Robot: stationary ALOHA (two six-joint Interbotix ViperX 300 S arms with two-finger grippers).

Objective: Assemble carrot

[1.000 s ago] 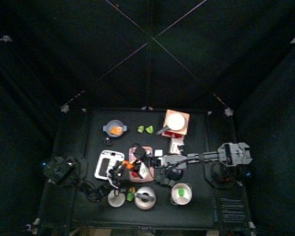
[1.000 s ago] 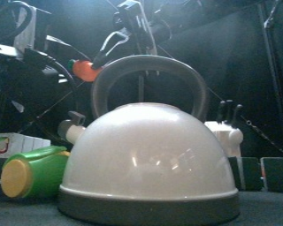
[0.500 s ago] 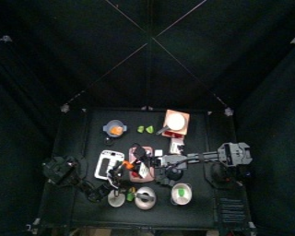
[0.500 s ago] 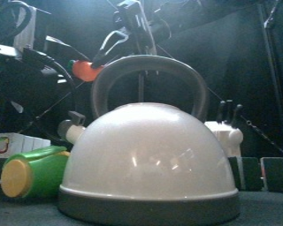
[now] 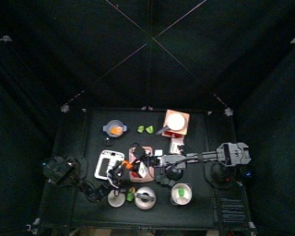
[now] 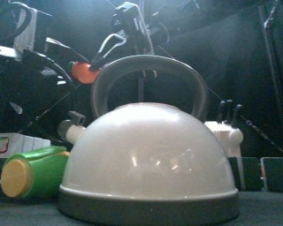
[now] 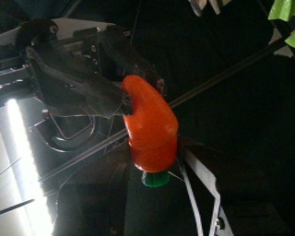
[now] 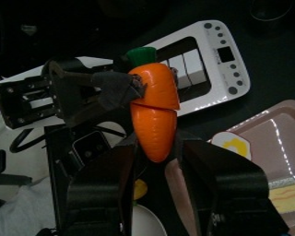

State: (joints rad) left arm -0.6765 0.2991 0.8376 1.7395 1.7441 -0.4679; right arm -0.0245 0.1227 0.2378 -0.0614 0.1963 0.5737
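An orange toy carrot (image 8: 153, 109) with a green top (image 8: 140, 53) is held in the air between both grippers. My right gripper (image 8: 153, 155) is shut on its narrow end. My left gripper (image 8: 125, 88) comes in from the side and grips it near the thick end. In the left wrist view the carrot (image 7: 150, 129) shows with the right gripper (image 7: 103, 78) at its tip. In the top view the two grippers meet at the carrot (image 5: 141, 167) near the table's front middle. In the front view the carrot (image 6: 82, 69) shows high behind the kettle.
A big white kettle (image 6: 150, 159) stands and a green cup (image 6: 32, 173) lies on its side at the front edge. A white toy appliance, two bowls (image 5: 145, 195) (image 5: 183, 194), orange food pieces in a blue pot, green lime pieces (image 5: 145, 129) and a pink tray (image 5: 176, 120) lie on the table.
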